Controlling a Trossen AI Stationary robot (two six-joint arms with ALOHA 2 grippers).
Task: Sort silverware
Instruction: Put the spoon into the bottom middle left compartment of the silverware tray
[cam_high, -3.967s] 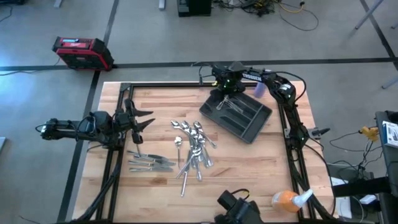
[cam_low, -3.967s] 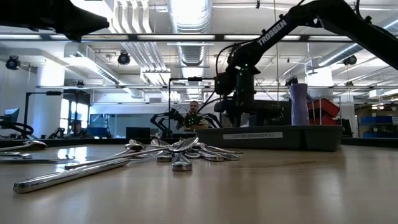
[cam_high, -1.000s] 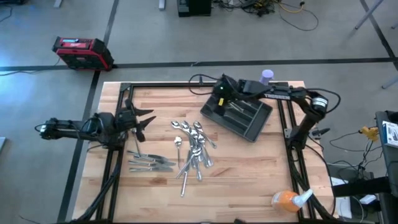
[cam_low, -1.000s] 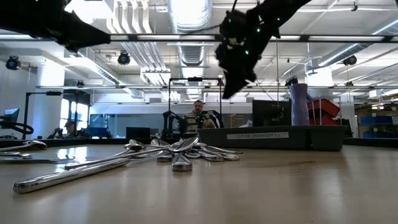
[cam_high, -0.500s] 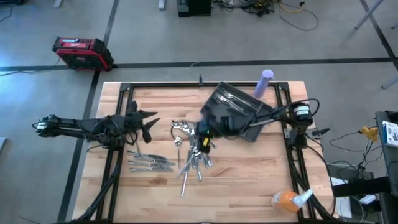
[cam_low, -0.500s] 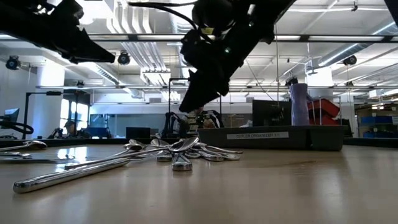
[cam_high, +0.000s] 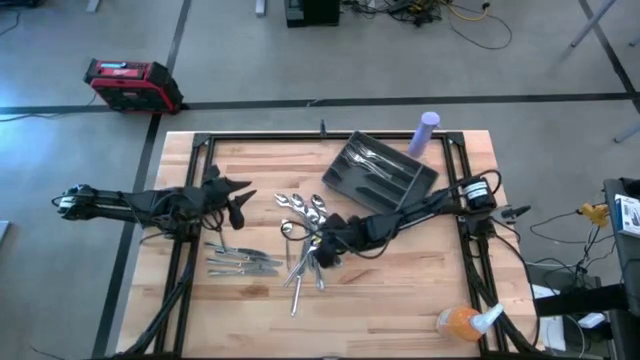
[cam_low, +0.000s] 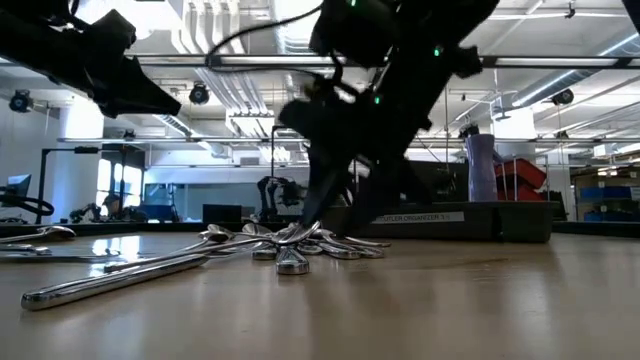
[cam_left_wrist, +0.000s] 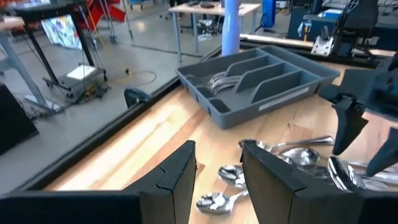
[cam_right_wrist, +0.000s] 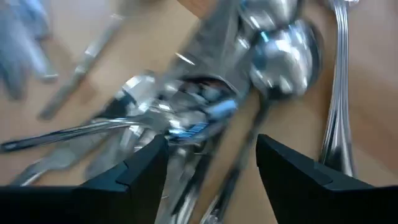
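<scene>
A loose pile of silverware (cam_high: 308, 232), mostly spoons, lies mid-table and shows up close in the right wrist view as a silverware pile (cam_right_wrist: 211, 106). More silverware (cam_high: 242, 262) lies flat toward the near left. Forks (cam_high: 366, 157) lie in the dark tray (cam_high: 392, 180) at the far side. My right gripper (cam_high: 320, 243) is open, pointing down with its fingers (cam_low: 318, 205) at the pile. My left gripper (cam_high: 240, 197) hovers open above the table, left of the pile, with nothing between its fingers (cam_left_wrist: 177, 180). My right gripper comes at the silverware pile from above, one finger (cam_right_wrist: 140, 171) on each side of the spoon handles. Blur and the gripper's own body hide the fingertips, so I cannot tell whether they touch any piece.
A purple bottle (cam_high: 426, 131) stands at the far edge beside the tray. An orange bottle (cam_high: 458, 320) lies at the near right corner. A red case (cam_high: 130, 84) sits on the floor beyond the table's far left. Bare wood lies near the front edge.
My right gripper has swung from above the tray toward the near left and down onto the silverware pile, the arm stretching out low across the table. My left gripper has shifted a little toward the pile and lower. The silverware has stayed in place.
</scene>
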